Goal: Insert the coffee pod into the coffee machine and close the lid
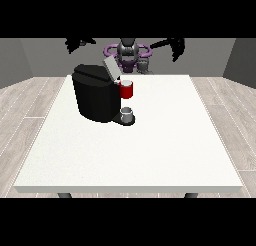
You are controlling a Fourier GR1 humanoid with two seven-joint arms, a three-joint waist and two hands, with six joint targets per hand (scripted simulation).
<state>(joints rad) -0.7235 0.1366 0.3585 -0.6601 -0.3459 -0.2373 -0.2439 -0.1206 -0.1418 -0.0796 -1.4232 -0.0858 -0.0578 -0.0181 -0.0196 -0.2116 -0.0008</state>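
Hovering both hands high, well back from coffee machine (95, 97); finger state unclear. Hand at view's left (80, 42) nearer machine than hand at view's right (176, 46). Lid (111, 69) raised.

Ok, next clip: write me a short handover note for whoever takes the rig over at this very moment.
Hands: the hand at the view's left and the hand at the view's right are both raised above the table's far edge, holding nothing.
Things: coffee machine on the white table, lid tilted up; a red thing at the machine; a grey thing on its base.
Done: pod in the machine.
Left: close lid.
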